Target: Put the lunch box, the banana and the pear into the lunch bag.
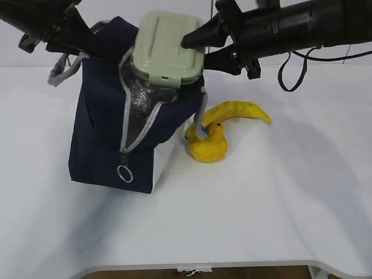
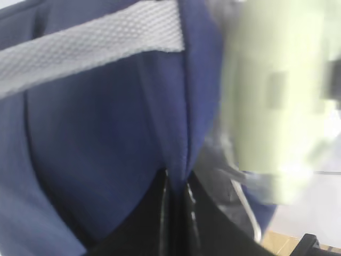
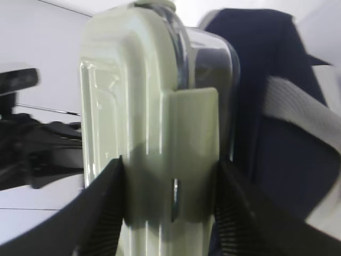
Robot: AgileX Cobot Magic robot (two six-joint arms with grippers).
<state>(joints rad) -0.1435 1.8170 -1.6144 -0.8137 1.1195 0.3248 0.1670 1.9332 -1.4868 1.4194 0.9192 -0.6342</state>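
The navy lunch bag [image 1: 102, 133] stands upright at the left, unzipped, with silver lining showing. My left gripper [image 1: 78, 40] is shut on the bag's upper fabric edge [image 2: 178, 133]. My right gripper [image 1: 195, 49] is shut on the lunch box [image 1: 165, 49], clamping its sage-green lid and side clip [image 3: 170, 160], and holds it tilted at the bag's open mouth. The box shows blurred at the right of the left wrist view [image 2: 277, 96]. The pear [image 1: 208, 145] lies on the table just right of the bag. The banana [image 1: 241, 110] lies touching it behind.
A grey webbing handle [image 1: 61, 70] hangs off the bag's left top; it also shows in the left wrist view [image 2: 90, 48]. A zipper pull ring [image 1: 124, 173] dangles on the bag's front. The white table [image 1: 261, 215] ends at the front edge.
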